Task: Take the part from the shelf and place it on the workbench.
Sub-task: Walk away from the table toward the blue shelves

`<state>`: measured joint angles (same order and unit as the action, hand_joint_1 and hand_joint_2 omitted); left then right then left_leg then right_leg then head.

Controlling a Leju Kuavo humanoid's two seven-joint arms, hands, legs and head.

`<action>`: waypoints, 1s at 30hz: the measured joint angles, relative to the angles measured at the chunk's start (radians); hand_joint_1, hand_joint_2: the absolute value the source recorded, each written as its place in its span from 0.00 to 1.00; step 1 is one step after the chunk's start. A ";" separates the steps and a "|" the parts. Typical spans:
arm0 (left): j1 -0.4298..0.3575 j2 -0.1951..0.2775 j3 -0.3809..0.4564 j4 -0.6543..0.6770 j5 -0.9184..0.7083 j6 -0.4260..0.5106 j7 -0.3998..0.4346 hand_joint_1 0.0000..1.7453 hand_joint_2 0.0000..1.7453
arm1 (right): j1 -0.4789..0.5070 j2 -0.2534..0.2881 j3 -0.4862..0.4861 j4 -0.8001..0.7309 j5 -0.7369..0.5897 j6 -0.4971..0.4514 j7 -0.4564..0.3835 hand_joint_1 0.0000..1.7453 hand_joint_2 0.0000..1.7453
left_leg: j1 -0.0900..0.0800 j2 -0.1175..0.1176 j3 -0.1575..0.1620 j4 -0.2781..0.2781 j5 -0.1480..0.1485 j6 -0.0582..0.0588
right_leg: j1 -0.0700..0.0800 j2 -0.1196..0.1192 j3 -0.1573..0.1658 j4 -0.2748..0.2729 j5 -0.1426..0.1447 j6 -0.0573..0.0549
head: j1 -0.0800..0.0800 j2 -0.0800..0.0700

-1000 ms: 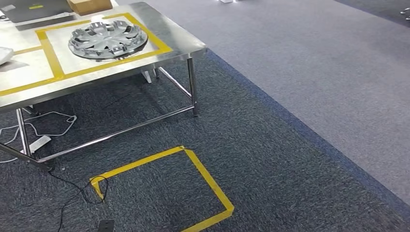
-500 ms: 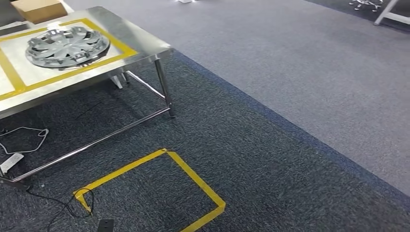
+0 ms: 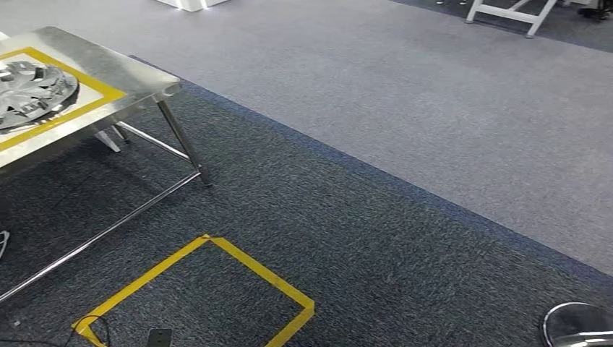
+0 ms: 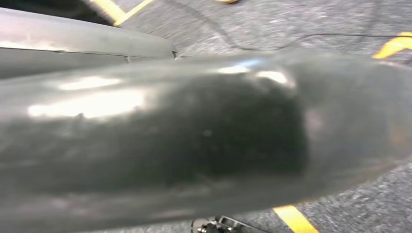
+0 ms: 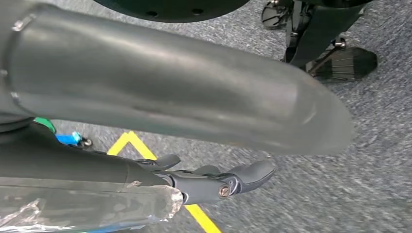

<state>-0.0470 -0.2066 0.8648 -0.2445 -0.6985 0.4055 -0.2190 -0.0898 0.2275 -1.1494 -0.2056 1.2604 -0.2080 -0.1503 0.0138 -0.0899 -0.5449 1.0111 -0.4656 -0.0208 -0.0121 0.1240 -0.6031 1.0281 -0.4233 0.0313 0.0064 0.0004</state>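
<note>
Far left, on the workbench (image 3: 137, 76): one part (image 3: 32, 90), a silver spoked wheel cover. It lies flat inside a yellow tape frame (image 3: 94, 85), and the picture's edge cuts it off. We judge that it is either already delivered or one of several, and we cannot tell which.

Near centre, on the dark carpet: a yellow tape square (image 3: 260, 271), likely a standing mark. A small black part of the robot shows inside it.

Near right: a round chrome base (image 3: 578, 325), partly in view.

Right hand (image 5: 214, 179): hangs over the carpet, dark fingers stretched out and loosely apart, holding nothing.

Left hand (image 4: 194, 136): a grey blur close to the lens. We cannot tell whether it is spread, curled or holding something.

Hazards, as we judge them:
- Feet. The chrome base lies on the floor where a step might land, and it could trip or unbalance a two-legged walker.
- Bench. The slanted steel leg (image 3: 183, 141) and the sharp far corner stand close to the floor square. An arm swinging or a wide turn could knock the bench and shift the part out of its frame.
- Task. We cannot tell where the shelf stands, so the wrong heading would cost extra steps.
- Double placing. A second part set down on the first could slide off.
</note>
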 joint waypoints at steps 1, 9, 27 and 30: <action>0.000 0.000 0.000 0.001 -0.004 0.000 0.002 0.00 0.00 | 0.000 0.000 0.000 0.000 0.000 0.000 -0.003 0.00 0.00 | 0.000 -0.005 0.003 -0.010 -0.002 0.003 | -0.001 0.012 -0.005 -0.001 0.003 0.007 | 0.000 0.000; 0.000 0.003 -0.005 0.001 -0.035 -0.004 0.008 0.00 0.00 | -0.006 0.000 0.000 0.000 0.000 0.008 -0.033 0.00 0.00 | -0.009 0.115 0.004 -0.017 0.004 0.040 | 0.000 -0.115 -0.150 0.279 -0.137 0.035 | 0.012 0.000; -0.001 0.000 -0.005 0.005 -0.055 -0.002 0.034 0.00 0.00 | -0.001 0.002 0.008 0.000 0.049 0.018 -0.018 0.00 0.00 | -0.007 0.083 -0.079 0.190 -0.077 -0.008 | -0.001 -0.049 0.008 -0.002 -0.004 -0.018 | 0.001 0.000; -0.002 -0.001 -0.005 0.006 -0.056 -0.002 0.034 0.00 0.00 | -0.002 0.002 0.013 0.000 0.051 0.020 -0.026 0.00 0.00 | 0.004 0.012 -0.003 0.014 -0.005 -0.007 | -0.001 -0.011 0.000 0.001 0.001 -0.003 | 0.000 0.000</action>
<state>-0.0493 -0.2080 0.8594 -0.2385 -0.7546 0.4034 -0.1854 -0.0923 0.2297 -1.1364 -0.2054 1.3115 -0.1884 -0.1760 0.0182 -0.0775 -0.5483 1.0247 -0.4711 -0.0278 -0.0129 0.1135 -0.6036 1.0294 -0.4225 0.0287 0.0064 0.0004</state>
